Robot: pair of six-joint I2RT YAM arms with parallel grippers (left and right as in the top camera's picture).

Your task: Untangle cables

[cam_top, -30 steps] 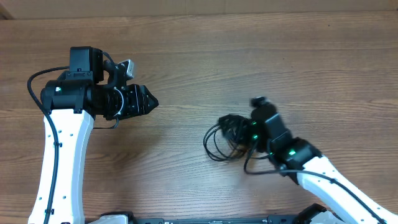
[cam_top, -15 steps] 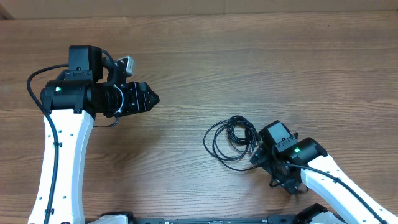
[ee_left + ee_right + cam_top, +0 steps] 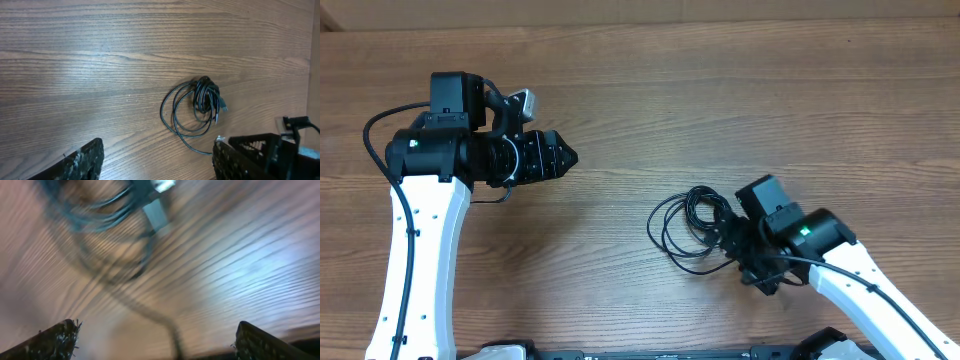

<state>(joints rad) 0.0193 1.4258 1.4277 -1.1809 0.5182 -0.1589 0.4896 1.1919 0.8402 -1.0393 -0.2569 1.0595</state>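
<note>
Overhead view: cables [image 3: 688,228], a tangled coil on the table [image 3: 740,100], with right gripper [image 3: 735,245] just beside the coil, jaws spread wide; left gripper [image 3: 560,157] well apart from it, jaws spread, empty.

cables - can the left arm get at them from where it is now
Probably yes: only bare table lies between the left gripper and the cables, though the right gripper sits close on their far side.
</note>
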